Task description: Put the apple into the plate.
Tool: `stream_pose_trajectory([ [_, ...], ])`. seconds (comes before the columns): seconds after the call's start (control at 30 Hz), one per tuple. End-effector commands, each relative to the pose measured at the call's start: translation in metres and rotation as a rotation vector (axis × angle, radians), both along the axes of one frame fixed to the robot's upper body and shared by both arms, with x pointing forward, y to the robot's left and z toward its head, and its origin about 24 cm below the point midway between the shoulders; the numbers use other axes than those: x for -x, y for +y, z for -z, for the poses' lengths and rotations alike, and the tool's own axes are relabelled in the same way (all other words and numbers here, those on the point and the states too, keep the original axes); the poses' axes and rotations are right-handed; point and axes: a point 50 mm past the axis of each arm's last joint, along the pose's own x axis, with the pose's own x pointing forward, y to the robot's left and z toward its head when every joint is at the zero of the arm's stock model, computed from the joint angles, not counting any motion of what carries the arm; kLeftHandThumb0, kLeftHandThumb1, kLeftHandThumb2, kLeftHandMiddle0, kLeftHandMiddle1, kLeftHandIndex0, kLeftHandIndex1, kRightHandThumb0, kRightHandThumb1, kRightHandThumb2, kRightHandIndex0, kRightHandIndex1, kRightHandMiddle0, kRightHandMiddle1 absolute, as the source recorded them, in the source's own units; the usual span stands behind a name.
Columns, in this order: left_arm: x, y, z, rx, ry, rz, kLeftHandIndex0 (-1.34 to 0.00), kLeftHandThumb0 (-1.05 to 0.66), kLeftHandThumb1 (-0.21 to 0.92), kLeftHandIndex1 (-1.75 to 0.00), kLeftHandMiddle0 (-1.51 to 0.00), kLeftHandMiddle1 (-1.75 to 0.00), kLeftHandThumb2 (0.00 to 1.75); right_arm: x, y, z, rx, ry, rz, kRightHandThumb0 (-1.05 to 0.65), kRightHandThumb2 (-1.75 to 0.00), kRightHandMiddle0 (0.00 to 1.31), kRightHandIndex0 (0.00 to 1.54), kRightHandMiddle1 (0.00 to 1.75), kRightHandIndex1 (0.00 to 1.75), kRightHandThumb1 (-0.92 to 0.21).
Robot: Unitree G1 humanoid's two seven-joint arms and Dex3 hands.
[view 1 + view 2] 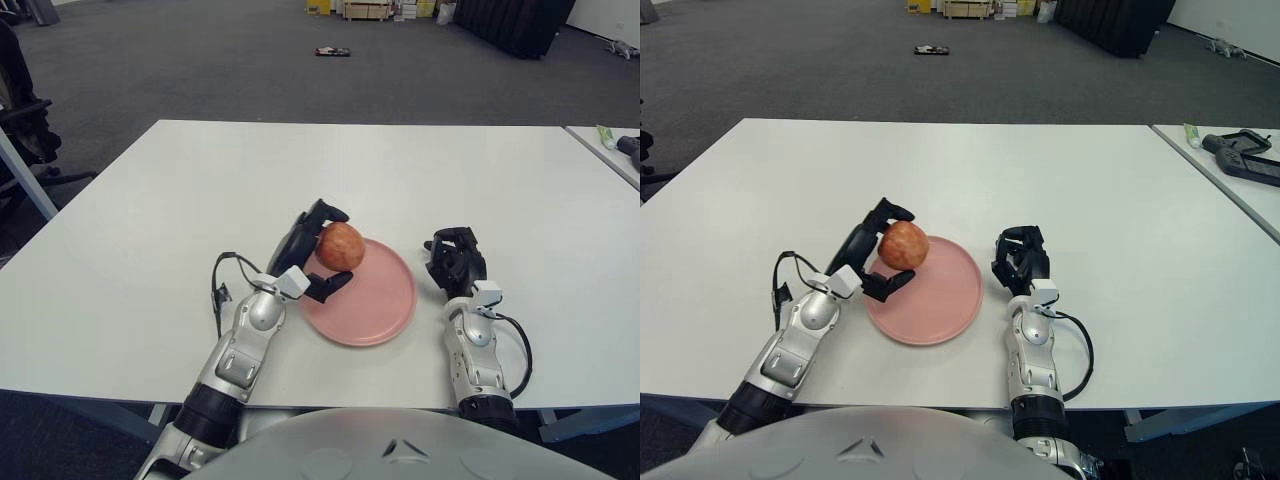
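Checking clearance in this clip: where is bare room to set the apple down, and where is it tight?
Most of the plate is bare, from its middle to the right rim. Its left edge is crowded: the left hand grips the apple above it. The right hand shows close beside the right rim. The table beyond the plate is bare.

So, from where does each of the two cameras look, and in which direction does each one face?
Left eye view: on the robot's head, facing forward and down at the white table; it shows the left hand holding the apple over the pink plate, and the right hand right of the plate.
Right eye view: the same head, slightly further right, same direction; both arms show, plus more of the neighbouring table.
Shared: table, plate, apple, both hands.
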Motion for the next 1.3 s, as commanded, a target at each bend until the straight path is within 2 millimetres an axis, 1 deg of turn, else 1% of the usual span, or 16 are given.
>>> stream_pose_trajectory([
  [0.0, -0.005, -0.005, 0.001, -0.052, -0.042, 0.045, -0.68, -0.50, 0.22, -1.75, -1.33, -1.75, 1.43, 0.011, 0.001, 0.019, -0.025, 0.111, 0.009, -0.37, -0.78, 0.30, 0.50, 1.75, 1.36, -0.74],
  [0.1, -0.003, -0.012, 0.009, -0.091, -0.037, 0.092, -0.68, -0.50, 0.22, -1.75, -1.32, -1.75, 1.43, 0.012, 0.001, 0.019, -0.023, 0.114, 0.007, -0.37, -0.78, 0.30, 0.50, 1.75, 1.36, -0.74],
  [0.27, -0.002, -0.017, 0.019, -0.122, -0.041, 0.139, -0.68, -0.51, 0.22, -1.75, -1.31, -1.75, 1.43, 0.013, 0.000, 0.019, -0.023, 0.120, 0.013, -0.37, -0.77, 0.29, 0.49, 1.75, 1.37, -0.75],
  [0.6, 0.001, -0.021, 0.028, -0.212, -0.048, 0.206, -0.68, -0.50, 0.22, -1.75, -1.29, -1.75, 1.43, 0.013, -0.001, 0.020, -0.025, 0.128, 0.012, -0.37, -0.74, 0.28, 0.48, 1.75, 1.40, -0.77],
  [0.87, 0.003, -0.024, 0.037, -0.338, -0.066, 0.258, -0.67, -0.50, 0.24, -1.75, -1.25, -1.75, 1.40, 0.012, 0.000, 0.019, -0.042, 0.117, 0.024, -0.37, -0.74, 0.28, 0.49, 1.75, 1.39, -0.77],
  [1.07, 0.003, -0.022, 0.039, -0.370, -0.087, 0.265, -0.61, -0.48, 0.31, -1.75, -0.96, -1.75, 1.31, 0.011, 0.000, 0.019, -0.047, 0.118, 0.027, -0.37, -0.76, 0.29, 0.50, 1.75, 1.37, -0.76],
  [1.13, 0.003, -0.022, 0.039, -0.374, -0.084, 0.271, -0.59, -0.47, 0.34, -1.74, -0.88, -1.75, 1.27, 0.011, 0.000, 0.019, -0.046, 0.120, 0.026, -0.37, -0.76, 0.29, 0.50, 1.75, 1.37, -0.75],
  [1.17, 0.004, -0.022, 0.039, -0.375, -0.083, 0.274, -0.52, -0.44, 0.44, -1.72, -0.61, -1.75, 1.14, 0.011, 0.000, 0.019, -0.046, 0.121, 0.025, -0.37, -0.76, 0.29, 0.50, 1.75, 1.36, -0.75],
  [1.2, 0.004, -0.022, 0.038, -0.382, -0.085, 0.283, -0.50, -0.43, 0.47, -1.72, -0.52, -1.75, 1.08, 0.011, 0.000, 0.019, -0.046, 0.122, 0.024, -0.37, -0.76, 0.29, 0.50, 1.75, 1.36, -0.75],
  [1.23, 0.004, -0.022, 0.038, -0.387, -0.086, 0.289, -0.32, -0.52, 0.47, -1.61, -0.33, -1.58, 1.02, 0.011, 0.000, 0.019, -0.046, 0.123, 0.023, -0.37, -0.77, 0.29, 0.50, 1.75, 1.36, -0.75],
  [1.27, 0.004, -0.022, 0.038, -0.390, -0.087, 0.292, -0.21, -0.58, 0.46, -1.54, -0.21, -1.46, 0.99, 0.011, 0.000, 0.019, -0.046, 0.123, 0.022, -0.37, -0.77, 0.29, 0.50, 1.75, 1.36, -0.75],
])
